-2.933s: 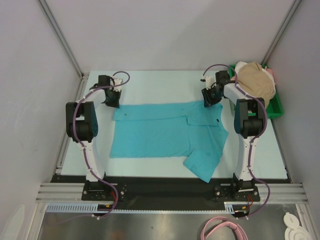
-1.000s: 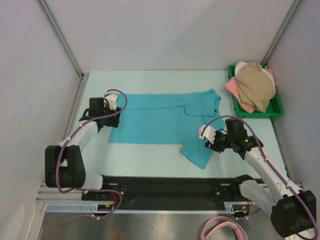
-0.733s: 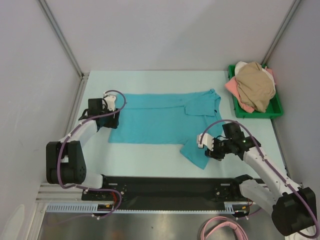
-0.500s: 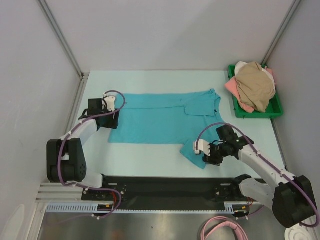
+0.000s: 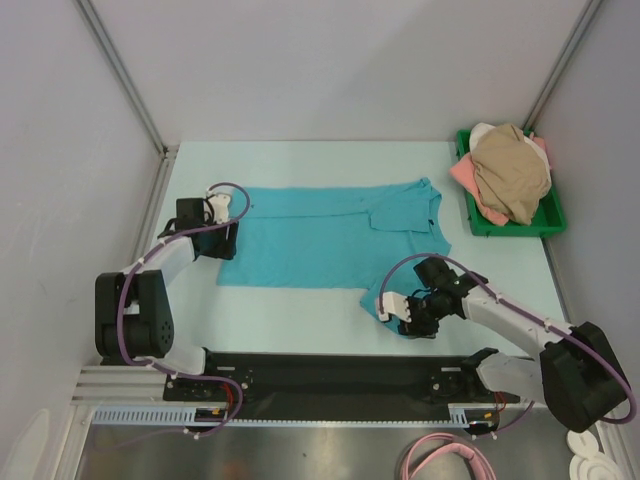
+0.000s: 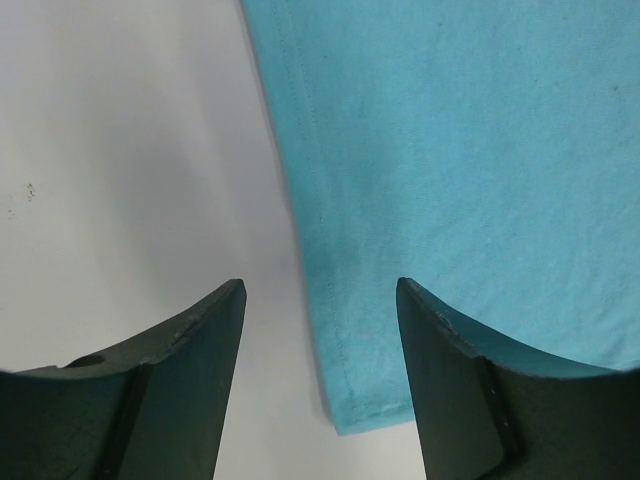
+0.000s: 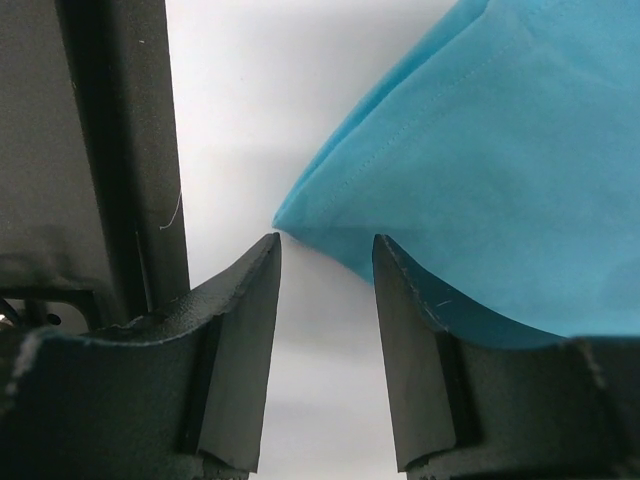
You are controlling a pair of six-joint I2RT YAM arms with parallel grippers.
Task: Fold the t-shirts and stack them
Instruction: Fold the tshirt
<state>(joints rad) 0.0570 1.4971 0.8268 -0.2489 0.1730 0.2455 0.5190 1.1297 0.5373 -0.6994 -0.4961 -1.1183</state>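
A teal t-shirt (image 5: 320, 240) with a small collar lies spread flat on the table. My left gripper (image 5: 227, 243) is low at its left edge. In the left wrist view the gripper (image 6: 318, 285) stands open, straddling the hem and a corner of the teal cloth (image 6: 450, 150). My right gripper (image 5: 408, 322) is at the near sleeve's tip. In the right wrist view it (image 7: 325, 242) is open and empty, with the corner of the teal sleeve (image 7: 480, 130) just ahead of its fingertips. Tan (image 5: 512, 165), pink (image 5: 462, 175) and white (image 5: 485, 130) t-shirts lie heaped at the back right.
The heap sits in a green tray (image 5: 548, 218) at the table's right edge. A black strip (image 5: 320, 365) runs along the table's near edge, close to my right gripper and also seen in the right wrist view (image 7: 120, 150). Walls close in both sides.
My right gripper has moved nearer along the sleeve to its tip. The left gripper has opened and moved nearer along the hem. The teal shirt lies a little farther back than before.
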